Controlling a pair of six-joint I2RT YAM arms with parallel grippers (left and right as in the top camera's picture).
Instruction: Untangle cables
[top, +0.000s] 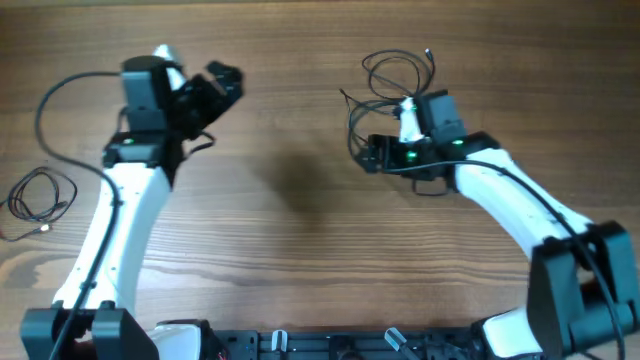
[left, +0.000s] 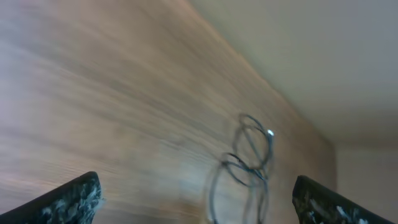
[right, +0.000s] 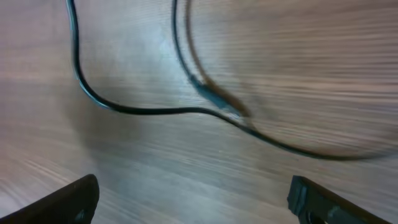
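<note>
1. Two robot arms stand over a wooden tabletop (top: 300, 260), partway through separating a set of thin black cables.
2. One cable (top: 40, 195) lies in a small coil of its own near the tabletop's left edge, well apart from the others. By the look of it, that one is finished.
3. The remaining cables (top: 395, 72) lie as loose, overlapping loops at the back, just right of the middle, just beside the right arm's wrist. How many strands cross in that cluster cannot be told from here.
4. The left fingers (left: 74, 199) are spread wide and hold nothing, angled across the wood toward the distant loops.
5. The right fingers (right: 68, 202) are also spread wide, hovering low over a strand (right: 143, 111) and a small plug (right: 214, 96) lying flat on the wood. They grip neither.
6. On this showing the job looks about a third done. The crossed loops on the right have yet to be drawn apart and laid out separately.
</note>
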